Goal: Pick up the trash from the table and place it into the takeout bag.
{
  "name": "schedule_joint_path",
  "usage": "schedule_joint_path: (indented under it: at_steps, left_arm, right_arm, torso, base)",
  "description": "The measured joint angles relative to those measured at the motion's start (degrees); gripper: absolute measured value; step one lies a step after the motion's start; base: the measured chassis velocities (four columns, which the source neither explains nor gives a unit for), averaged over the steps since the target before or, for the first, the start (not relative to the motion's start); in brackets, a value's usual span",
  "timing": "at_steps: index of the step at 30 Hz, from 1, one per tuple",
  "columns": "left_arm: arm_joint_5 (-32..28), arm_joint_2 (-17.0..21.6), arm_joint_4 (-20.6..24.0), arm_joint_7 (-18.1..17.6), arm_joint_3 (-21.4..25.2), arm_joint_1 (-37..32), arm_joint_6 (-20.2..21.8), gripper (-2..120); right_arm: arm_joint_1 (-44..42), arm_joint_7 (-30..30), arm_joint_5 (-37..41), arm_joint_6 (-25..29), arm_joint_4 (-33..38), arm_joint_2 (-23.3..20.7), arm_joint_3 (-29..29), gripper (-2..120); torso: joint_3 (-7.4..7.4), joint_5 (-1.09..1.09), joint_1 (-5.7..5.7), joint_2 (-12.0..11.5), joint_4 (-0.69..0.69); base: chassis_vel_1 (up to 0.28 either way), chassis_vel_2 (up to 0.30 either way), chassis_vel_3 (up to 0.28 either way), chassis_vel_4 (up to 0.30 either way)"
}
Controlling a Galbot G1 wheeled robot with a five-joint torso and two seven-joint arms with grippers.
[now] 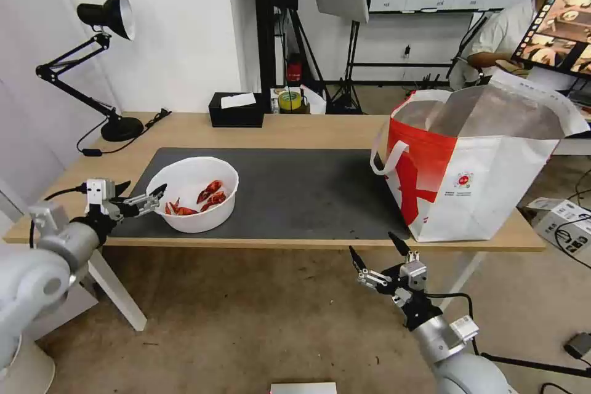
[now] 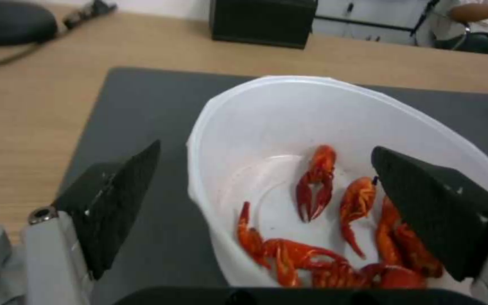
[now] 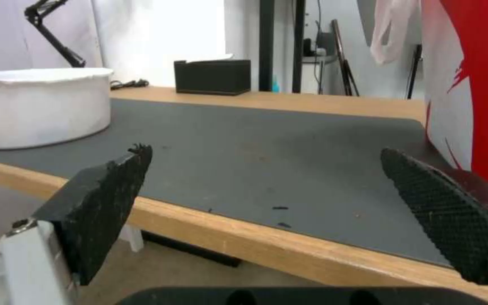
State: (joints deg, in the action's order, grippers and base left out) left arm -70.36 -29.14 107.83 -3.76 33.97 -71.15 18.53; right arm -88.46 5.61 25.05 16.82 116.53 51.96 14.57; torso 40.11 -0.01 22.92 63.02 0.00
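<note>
A white bowl (image 1: pixel 194 194) holding red shells (image 1: pixel 210 193) stands on the left part of the dark grey mat (image 1: pixel 295 191) on the table (image 1: pixel 308 129). My left gripper (image 1: pixel 143 188) is open at the bowl's left rim. In the left wrist view the gripper (image 2: pixel 265 149) straddles the bowl's (image 2: pixel 289 110) wall, with one finger outside over the mat and the other above the shells (image 2: pixel 317 182). The takeout bag (image 1: pixel 474 178) stands open at the table's right end. My right gripper (image 1: pixel 373 244) hangs open and empty just above the table's front edge, near the bag (image 3: pixel 470 84).
A black tissue box (image 1: pixel 237 109) sits at the table's back edge, and a yellow tape roll is behind the table. A black desk lamp (image 1: pixel 111 74) stands at the back left. Bare mat (image 3: pixel 267 131) lies between the bowl (image 3: pixel 40 106) and the bag.
</note>
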Motion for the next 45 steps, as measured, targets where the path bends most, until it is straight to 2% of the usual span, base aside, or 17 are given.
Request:
schedule_joint_path:
  at_steps: [2,3,4,6,7,10,14,25,35,45]
  left_arm:
    - [-4.31,0.97,-2.32,-2.00,-2.65,5.53,5.27,100]
    - [-4.31,0.97,-2.32,-2.00,-2.65,5.53,5.27,100]
    - [-5.43,1.14,-3.40,-3.08,-3.78,7.40,7.18,100]
    - [-7.82,1.38,-5.38,-6.66,-5.50,10.41,11.98,100]
    - [-7.82,1.38,-5.38,-6.66,-5.50,10.41,11.98,100]
    - [-10.91,1.47,-7.61,-9.74,-6.86,13.33,16.13,100]
    - [-12.71,1.51,-9.38,-10.53,-8.27,15.64,18.92,100]
    - [-14.82,0.29,-10.61,-10.17,-9.90,16.72,19.43,100]
    - [-14.14,-1.07,-12.69,-10.10,-16.77,22.54,18.88,100]
    - [-13.15,-1.38,-13.52,-10.30,-18.93,24.37,18.72,100]
  right_arm:
    - [0.00,0.01,0.00,0.00,0.00,0.00,0.00,100]
    - [0.00,0.01,0.00,0.00,0.00,0.00,0.00,100]
    - [0.00,0.00,0.00,0.00,0.01,0.00,0.00,100]
    - [0.00,0.00,0.00,0.00,0.00,0.00,0.00,100]
    - [0.00,0.00,0.00,0.00,0.00,0.00,0.00,100]
    - [0.00,0.00,0.00,0.00,0.01,0.00,0.00,100]
    - [0.00,0.00,0.00,0.00,0.01,0.00,0.00,100]
    - [0.00,0.00,0.00,0.00,0.01,0.00,0.00,100]
    - [0.00,0.00,0.00,0.00,0.01,0.00,0.00,100]
    - [0.00,0.00,0.00,0.00,0.00,0.00,0.00,100]
  torso:
    - [0.00,0.03,0.00,0.01,-0.01]
    - [0.00,0.03,0.00,0.01,-0.01]
    - [0.00,0.02,0.00,0.00,-0.01]
    - [0.00,0.00,0.00,0.00,0.00]
    - [0.00,0.00,0.00,0.00,0.00]
    - [0.00,0.01,0.00,0.00,0.00]
    - [0.00,0.01,0.00,0.00,0.00]
    - [0.00,0.01,0.00,0.00,0.00]
    - [-0.01,0.02,0.00,0.00,0.00]
    - [-0.01,0.02,-0.01,0.00,0.00]
  base:
    - [0.000,0.000,0.000,0.000]
    - [0.000,0.000,0.000,0.000]
    - [0.000,0.000,0.000,0.000]
    - [0.000,0.000,0.000,0.000]
    - [0.000,0.000,0.000,0.000]
    - [0.000,0.000,0.000,0.000]
    - [0.000,0.000,0.000,0.000]
    - [0.000,0.000,0.000,0.000]
    - [0.000,0.000,0.000,0.000]
    - [0.000,0.000,0.000,0.000]
